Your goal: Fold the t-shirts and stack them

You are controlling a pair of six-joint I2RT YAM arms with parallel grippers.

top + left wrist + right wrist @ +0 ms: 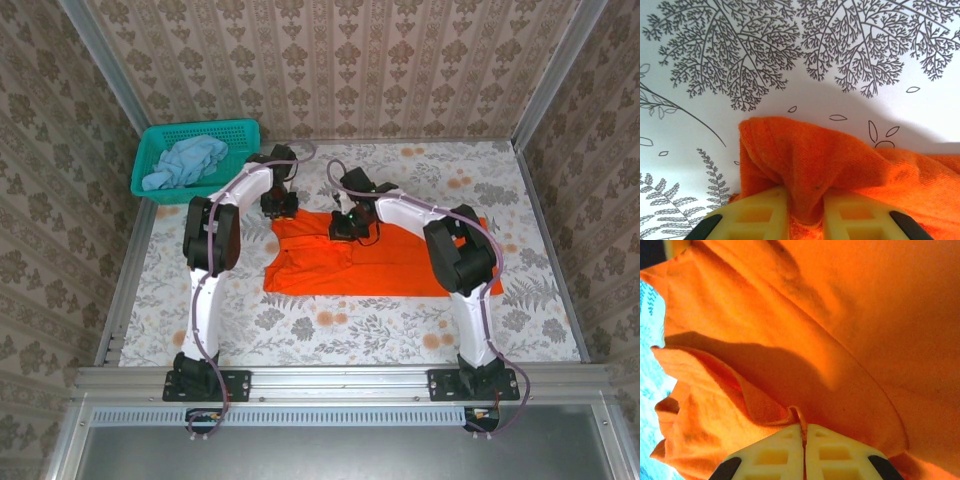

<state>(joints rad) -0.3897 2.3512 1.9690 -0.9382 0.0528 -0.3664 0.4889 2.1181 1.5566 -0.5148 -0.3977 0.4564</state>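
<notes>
The left claw (279, 207) is clenched on the orange t-shirt (370, 265), at the shirt's far left corner. Seen from the left wrist camera, this claw (806, 212) presses its two yellow fingers (752, 215) against either side of a raised fold of the orange t-shirt (840, 165). The cloth bunches into a soft hump just beyond the fingers. Past the shirt's edge lies the bare table (790, 50), printed with grey ferns and trees.

The right claw (347, 228) also grasps the orange t-shirt. It grips the shirt just inside its far edge, near the left claw and to its right. Seen from the right wrist camera, this claw (803, 452) has its yellow fingers (767, 455) closed almost flush, with a thin hem of the orange t-shirt (850, 315) nipped between them. The cloth rises in loose folds beyond the fingers, and a dark shadow falls across it.

Seen from above, the orange t-shirt lies spread mostly flat on the table (330, 330), wider than it is deep. Its near edge is straight, and its far left part is puckered where the claws hold it. The right arm crosses above the shirt's right part.

The pale blue t-shirt (185, 162) lies well apart from the orange t-shirt, beyond it and to its left. It is crumpled inside a teal basket (240, 135).
</notes>
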